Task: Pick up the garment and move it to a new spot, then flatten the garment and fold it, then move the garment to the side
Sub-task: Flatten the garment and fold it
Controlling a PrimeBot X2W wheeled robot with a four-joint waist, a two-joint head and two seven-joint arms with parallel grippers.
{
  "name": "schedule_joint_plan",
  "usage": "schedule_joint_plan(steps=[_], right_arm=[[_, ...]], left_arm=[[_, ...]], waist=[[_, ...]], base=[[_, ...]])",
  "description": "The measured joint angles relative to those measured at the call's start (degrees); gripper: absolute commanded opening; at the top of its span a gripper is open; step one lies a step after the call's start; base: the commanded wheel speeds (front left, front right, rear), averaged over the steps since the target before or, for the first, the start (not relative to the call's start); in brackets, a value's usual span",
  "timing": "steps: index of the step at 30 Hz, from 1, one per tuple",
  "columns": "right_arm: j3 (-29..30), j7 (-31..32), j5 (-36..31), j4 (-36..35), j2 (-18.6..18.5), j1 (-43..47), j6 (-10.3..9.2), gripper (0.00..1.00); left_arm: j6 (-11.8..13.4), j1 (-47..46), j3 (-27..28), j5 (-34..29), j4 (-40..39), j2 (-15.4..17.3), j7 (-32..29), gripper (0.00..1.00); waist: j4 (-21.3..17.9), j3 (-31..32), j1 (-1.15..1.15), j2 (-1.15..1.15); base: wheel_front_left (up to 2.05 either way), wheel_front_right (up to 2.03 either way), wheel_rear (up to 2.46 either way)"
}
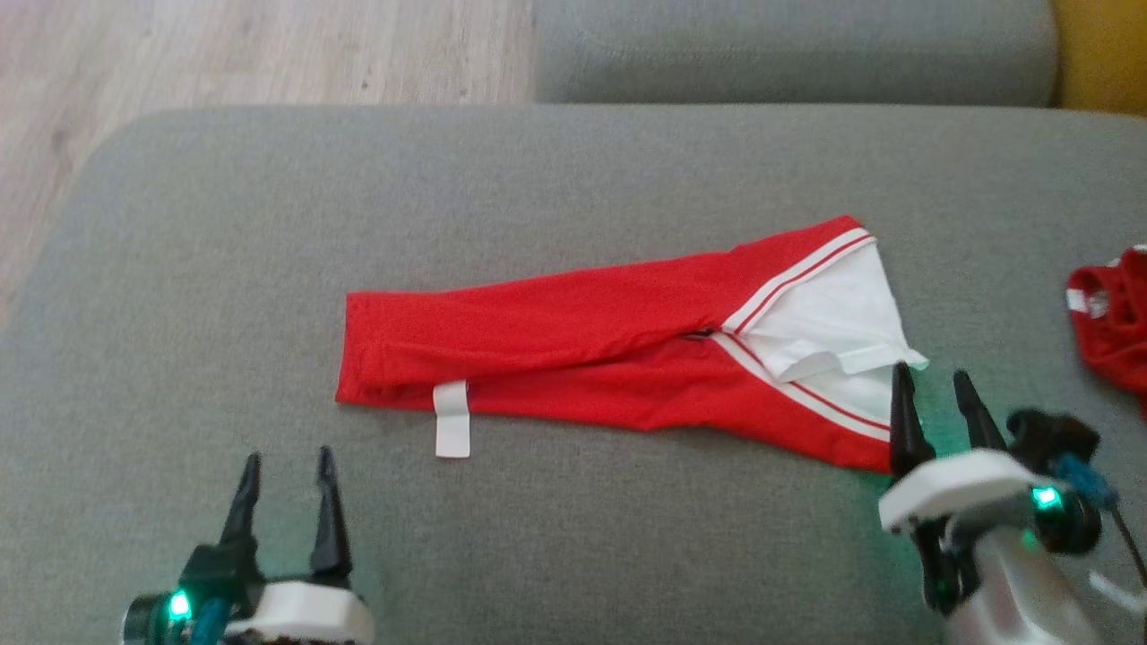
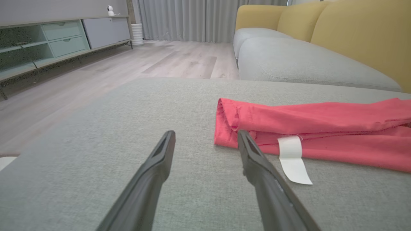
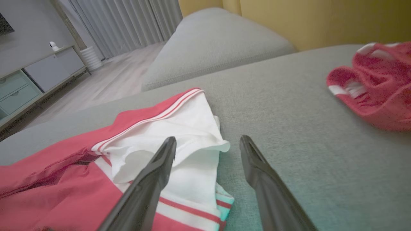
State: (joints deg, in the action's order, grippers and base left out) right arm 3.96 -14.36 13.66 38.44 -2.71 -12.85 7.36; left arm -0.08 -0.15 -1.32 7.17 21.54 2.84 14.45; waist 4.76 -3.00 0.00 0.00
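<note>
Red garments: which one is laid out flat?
The long garment in the middle of the grey cushion, with a white tag at its near edge. The other red garment lies crumpled at the head view's right edge.

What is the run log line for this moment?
red and white fabric garment: folded on grey fabric cushion | left end effector: open | right end effector: open
</note>
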Motion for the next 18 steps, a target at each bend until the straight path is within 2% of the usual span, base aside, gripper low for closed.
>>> schedule_joint_plan(steps=[9,12,15,18], right_arm=[[4.22,0.00,-1.14,14.73,-0.07,-14.69,0.00,1.00],[7.26,0.00,-4.00,19.38,-0.05,-16.30,0.00,1.00],[10.25,-0.13,-5.75,21.06,-0.08,-16.38,0.00,1.00],[10.73,-0.37,-5.43,22.39,-0.16,-17.53,0.00,1.00]], left_arm=[[-0.45,-4.86,-3.24,1.43,0.22,-0.18,0.00,1.00],[-0.45,-4.90,-3.34,1.42,0.29,-0.18,0.00,1.00],[-0.45,-4.95,-3.49,1.43,0.30,-0.19,0.00,1.00],[-0.45,-5.38,-3.49,1.90,0.36,-0.19,0.00,1.00]], waist=[[2.31,-4.94,0.01,0.00],[3.12,-6.14,0.01,0.00],[3.69,-6.85,0.01,0.00],[3.96,-7.29,0.00,0.00]], base=[[0.00,0.00,0.00],[0.00,0.00,0.00],[0.00,0.00,0.00],[0.00,0.00,0.00]])
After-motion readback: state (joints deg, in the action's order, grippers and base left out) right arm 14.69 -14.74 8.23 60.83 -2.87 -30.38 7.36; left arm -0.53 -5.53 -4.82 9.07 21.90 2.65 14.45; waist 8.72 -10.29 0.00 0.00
